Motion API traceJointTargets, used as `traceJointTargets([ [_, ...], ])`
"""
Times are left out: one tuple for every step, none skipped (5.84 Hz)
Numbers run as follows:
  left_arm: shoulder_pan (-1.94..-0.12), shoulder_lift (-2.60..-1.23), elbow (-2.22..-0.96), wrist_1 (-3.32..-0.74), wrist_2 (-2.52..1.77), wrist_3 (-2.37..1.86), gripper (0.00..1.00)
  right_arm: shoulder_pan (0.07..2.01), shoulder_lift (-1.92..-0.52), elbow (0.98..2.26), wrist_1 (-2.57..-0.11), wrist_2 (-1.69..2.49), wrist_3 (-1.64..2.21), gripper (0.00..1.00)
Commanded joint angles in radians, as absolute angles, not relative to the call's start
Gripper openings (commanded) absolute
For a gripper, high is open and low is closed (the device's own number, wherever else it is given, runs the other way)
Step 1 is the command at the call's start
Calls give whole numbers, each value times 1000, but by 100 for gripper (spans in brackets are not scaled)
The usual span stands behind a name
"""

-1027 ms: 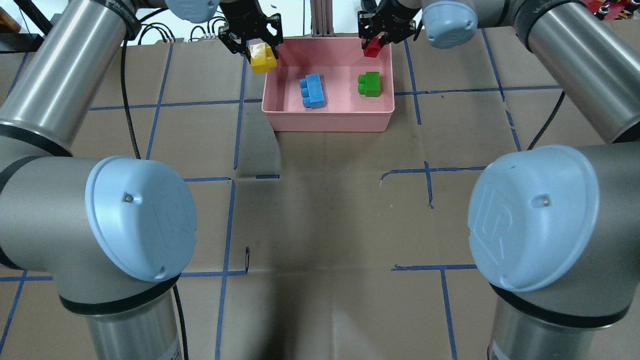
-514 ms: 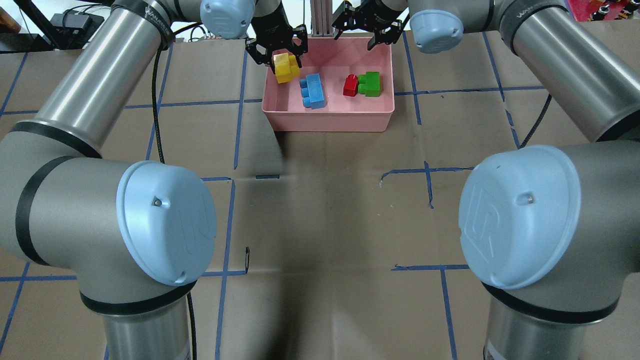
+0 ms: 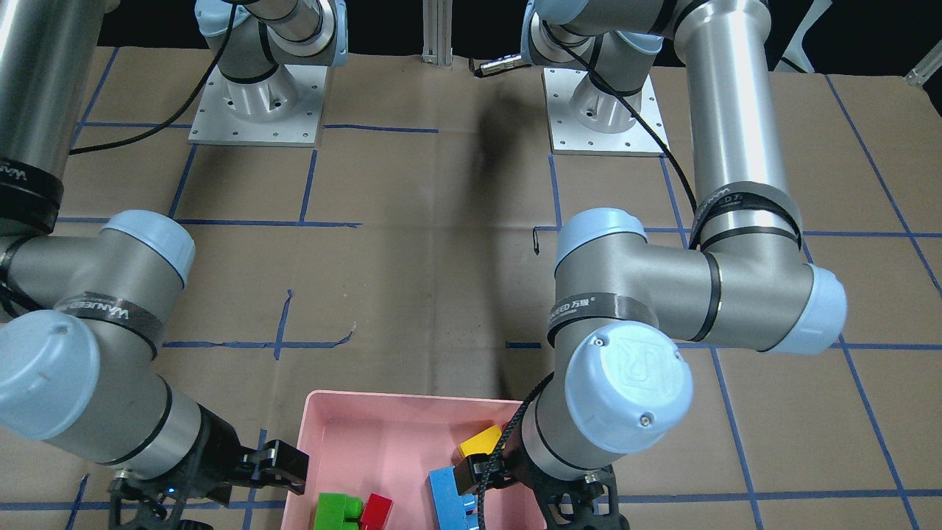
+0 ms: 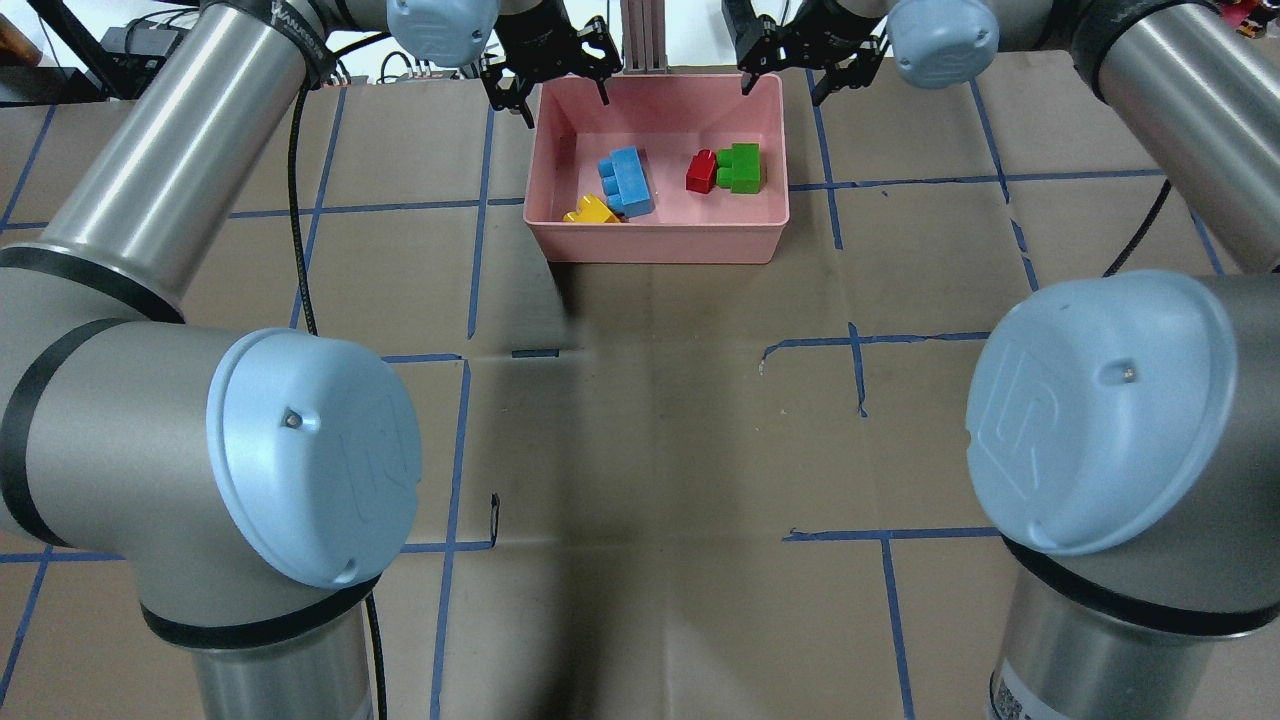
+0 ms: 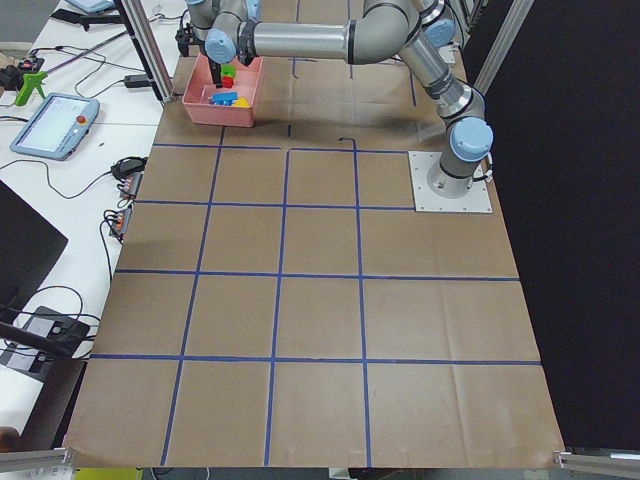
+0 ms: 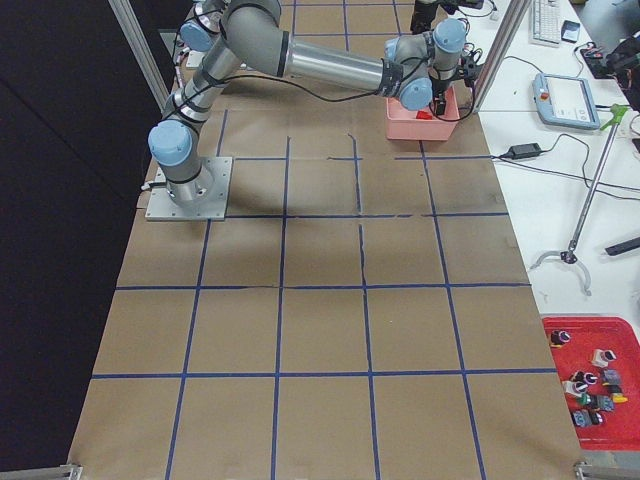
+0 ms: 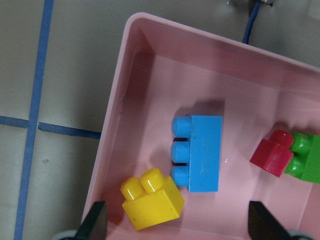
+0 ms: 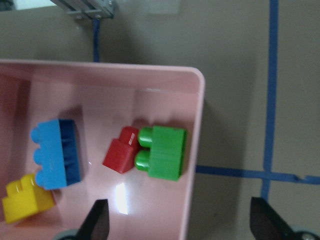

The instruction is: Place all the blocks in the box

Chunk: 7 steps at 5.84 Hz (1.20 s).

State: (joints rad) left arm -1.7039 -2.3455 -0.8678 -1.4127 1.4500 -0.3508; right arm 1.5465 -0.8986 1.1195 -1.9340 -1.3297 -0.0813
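Observation:
The pink box [image 4: 655, 243] stands at the far middle of the table. All the blocks lie in it: the yellow block [image 4: 591, 210] at the front left, touching the light-blue block [image 4: 626, 181], and the red block [image 4: 702, 171] against the green block [image 4: 742, 167]. My left gripper [image 4: 550, 100] is open and empty above the box's far left corner. My right gripper [image 4: 783, 90] is open and empty above the far right corner. The left wrist view shows the yellow block [image 7: 151, 200] and the blue block [image 7: 197, 152] between open fingers. The right wrist view shows the red block [image 8: 121, 150] and the green block [image 8: 162, 152].
An aluminium post [image 4: 640, 35] stands just behind the box. Blue tape lines [image 4: 470, 200] cross the brown table cover. My two arm elbows [image 4: 310, 460] fill the near corners of the overhead view. The arm bases [image 3: 257, 110] sit at the robot's edge of the table.
The right gripper let go of the red block, which now lies beside the green one. The left gripper then opened and the yellow block fell to the box's front left. Both grippers drew back.

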Motion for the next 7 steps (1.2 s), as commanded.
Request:
traceJointTargets([
  [-1619,-2262,-885,-1507,1453,-292,100,1522,-996,1120,-1794,-1439,-163,100],
  [-1556,-2202,-950,-1517,1456,-175,100,1522,-1090,1124,-1701,-1437,-167,100],
  [-1498,-2104,-1077,-1517,1454,-103,100,1528,-1218,1141,-1622,-1443,-164,100],
  [-1491,-1971,-1224,-1516,1459,-74,100,1548,-1362,1217,-1503,-1443,-105,100],
  [-1493,-1871,-1335,-1513,1456,-72,100,1557,-1455,1320,-1496,-1500,-47,100],
  [-1500,-1780,-1407,-1517,1483,-72,100,1569,-1515,1433,-1511,-1532,3,100],
  [-1505,-1699,-1478,-1522,1499,-72,100,1572,-1543,1551,-1570,-1535,15,100],
])
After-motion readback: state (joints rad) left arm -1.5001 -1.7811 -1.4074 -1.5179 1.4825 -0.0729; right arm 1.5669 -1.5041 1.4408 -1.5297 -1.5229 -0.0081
